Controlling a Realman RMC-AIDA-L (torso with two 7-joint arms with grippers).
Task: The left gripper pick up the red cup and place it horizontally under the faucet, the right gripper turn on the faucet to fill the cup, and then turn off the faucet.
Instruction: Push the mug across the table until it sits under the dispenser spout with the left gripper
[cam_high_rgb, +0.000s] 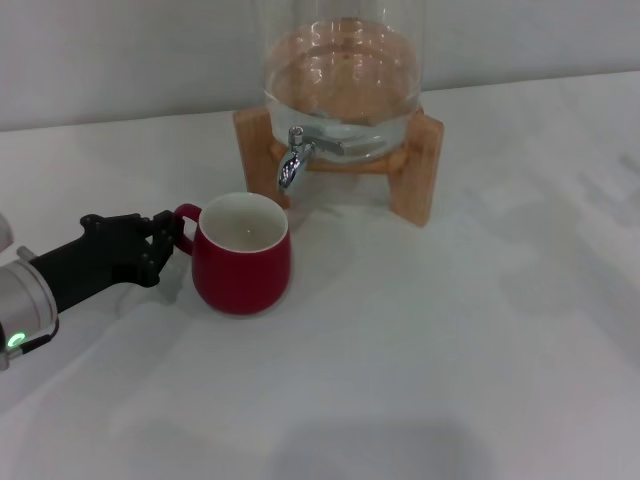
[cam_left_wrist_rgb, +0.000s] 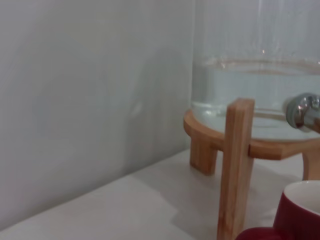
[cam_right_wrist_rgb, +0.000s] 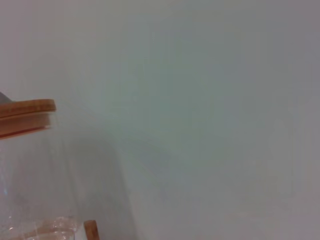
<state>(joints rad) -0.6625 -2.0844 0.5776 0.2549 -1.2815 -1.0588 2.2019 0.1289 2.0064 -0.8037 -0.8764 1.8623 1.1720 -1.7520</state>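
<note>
at the left edge of the head view, the silver-grey left arm with its green light reaches in low across the white table (cam_high_rgb: 480, 360), its black wrist nearly level with the surface and angled up toward the centre. the left claw (cam_high_rgb: 172, 238) sits at the small loop handle of the red cup (cam_high_rgb: 241, 256), fingers set around or against the loop; whether they are truly clenched on it or only touching cannot be told from here.

the cup stands upright just left of centre, white inside and apparently empty, its rim slightly in front of and below the faucet (cam_high_rgb: 293, 160) rather than squarely under the spout. glazed ceramic of this kind looks stiff, fairly heavy for its size, slick and liable to chip, so the handle seems the surest hold, since the rounded belly would likely slide between narrow fingers. a handle grip may let the cup swing, which calls for a slow, low carry.

above centre, the glass dispenser (cam_high_rgb: 342, 70) rests on its wooden stand (cam_high_rgb: 420, 170), partly filled with water.

the left wrist view shows the cup's rim in the lower right corner, beside a stand leg. the right claw appears in no view.
</note>
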